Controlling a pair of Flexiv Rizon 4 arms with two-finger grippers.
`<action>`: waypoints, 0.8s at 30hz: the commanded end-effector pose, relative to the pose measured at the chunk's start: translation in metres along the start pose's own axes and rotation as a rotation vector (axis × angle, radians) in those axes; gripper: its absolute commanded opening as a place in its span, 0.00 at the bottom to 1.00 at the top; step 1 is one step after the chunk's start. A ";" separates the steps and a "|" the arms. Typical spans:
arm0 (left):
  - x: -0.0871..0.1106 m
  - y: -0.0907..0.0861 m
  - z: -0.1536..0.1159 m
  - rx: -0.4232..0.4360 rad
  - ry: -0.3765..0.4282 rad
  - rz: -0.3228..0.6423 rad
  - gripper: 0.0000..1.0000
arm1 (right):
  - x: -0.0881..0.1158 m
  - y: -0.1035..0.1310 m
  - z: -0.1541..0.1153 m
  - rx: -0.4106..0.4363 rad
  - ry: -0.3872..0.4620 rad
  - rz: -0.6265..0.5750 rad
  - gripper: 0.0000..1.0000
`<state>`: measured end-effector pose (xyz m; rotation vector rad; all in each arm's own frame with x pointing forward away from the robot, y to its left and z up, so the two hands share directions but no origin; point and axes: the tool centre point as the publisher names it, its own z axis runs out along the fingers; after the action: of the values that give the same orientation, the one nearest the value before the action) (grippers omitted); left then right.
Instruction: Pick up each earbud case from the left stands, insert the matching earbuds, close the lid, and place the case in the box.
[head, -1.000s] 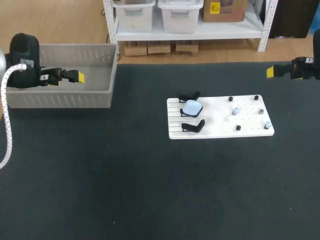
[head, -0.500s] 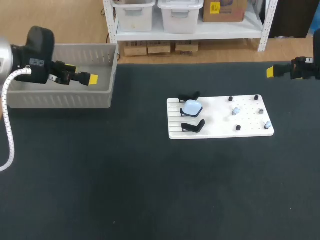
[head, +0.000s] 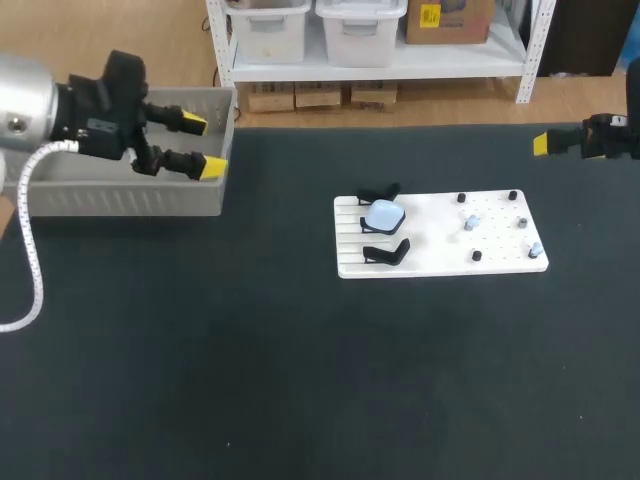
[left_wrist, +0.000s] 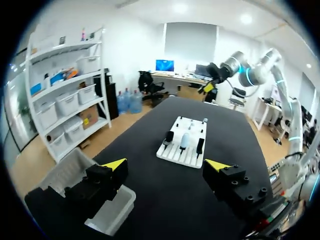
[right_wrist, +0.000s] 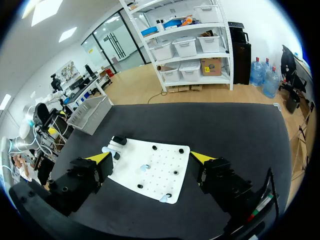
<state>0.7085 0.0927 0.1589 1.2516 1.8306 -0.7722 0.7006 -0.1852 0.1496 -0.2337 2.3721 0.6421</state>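
Over the table (head: 300, 380), left end effector (head: 204, 146) hovers spread.

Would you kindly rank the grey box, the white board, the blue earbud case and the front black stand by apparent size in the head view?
grey box
white board
blue earbud case and front black stand: look about alike

One case (head: 384, 213), two earbuds (head: 470, 223), one box (head: 120, 198), one board (head: 440, 240).
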 end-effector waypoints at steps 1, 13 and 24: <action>-0.002 0.009 0.012 0.273 0.008 0.066 1.00 | 0.000 0.000 0.000 0.000 0.000 0.000 1.00; -0.002 0.009 0.012 0.273 0.008 0.066 1.00 | 0.000 0.000 0.000 0.000 0.000 0.000 1.00; 0.002 -0.006 0.039 0.268 0.044 0.118 1.00 | 0.000 0.000 0.000 0.000 0.000 0.000 1.00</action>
<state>0.7113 0.0737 0.1437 1.5463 1.7094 -0.9642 0.7006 -0.1852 0.1495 -0.2337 2.3721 0.6421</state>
